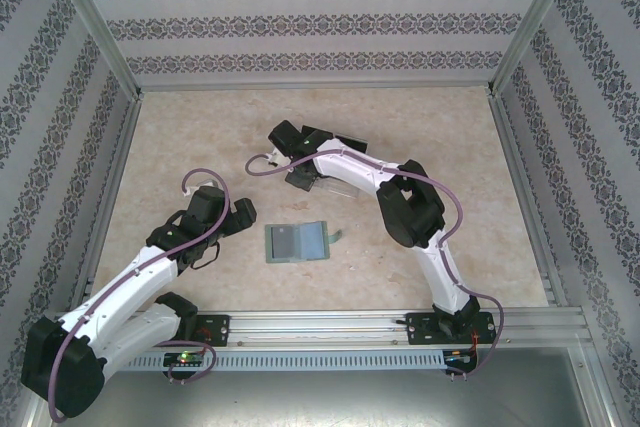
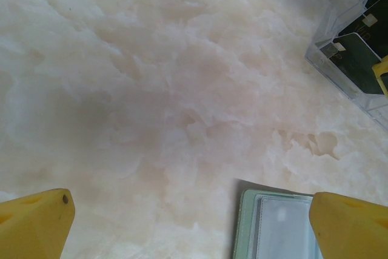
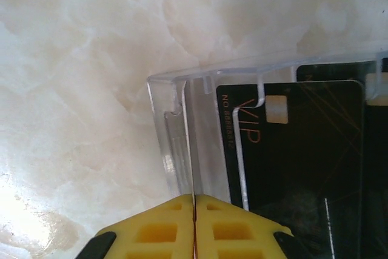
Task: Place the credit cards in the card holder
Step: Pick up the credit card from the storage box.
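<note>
Left jaws spread wide, empty, open card holder (image 2: 273, 230) just inside one; right jaws (wrist close-up) pressed together over a clear tray (image 3: 162, 92) holding black VIP-lettered credit cards (image 3: 303, 162)

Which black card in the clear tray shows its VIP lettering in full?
The top card, with its VIP lettering and a pale chip exposed. Of the second card, just a part peeks out beyond the top card's upper and right edges.
</note>
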Controlling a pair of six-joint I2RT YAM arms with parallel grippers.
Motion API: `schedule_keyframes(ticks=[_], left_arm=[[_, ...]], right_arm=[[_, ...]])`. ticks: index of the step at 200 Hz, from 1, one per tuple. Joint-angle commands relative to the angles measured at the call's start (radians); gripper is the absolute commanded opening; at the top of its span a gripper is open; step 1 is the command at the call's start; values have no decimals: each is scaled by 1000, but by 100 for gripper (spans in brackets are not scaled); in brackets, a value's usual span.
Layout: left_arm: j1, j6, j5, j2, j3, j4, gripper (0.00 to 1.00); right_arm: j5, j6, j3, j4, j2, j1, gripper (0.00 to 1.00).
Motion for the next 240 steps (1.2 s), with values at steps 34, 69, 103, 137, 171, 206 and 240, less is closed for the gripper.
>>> schedule_keyframes(ticks=[34, 69, 103, 137, 171, 206, 240], left_arm=[[13, 18, 8, -7, 8, -5, 100], [12, 20, 7, -6, 10, -5, 100], [14, 25, 10, 4, 14, -4, 100], [12, 34, 24, 12, 23, -12, 100], [13, 53, 56, 14, 32, -34, 100], [-6, 104, 123, 66, 64, -85, 100], [-90, 138, 95, 151, 103, -144, 100]], right_arm=[[9, -27, 52, -47, 5, 13, 0], [18, -41, 70, -55, -12, 22, 0], [31, -47, 98, -66, -56, 41, 0], [34, -16, 115, -66, -132, 68, 0], [17, 73, 91, -62, -228, 75, 0], [-50, 247, -63, -25, -382, 60, 0], [-232, 496, -374, 112, -601, -13, 0]])
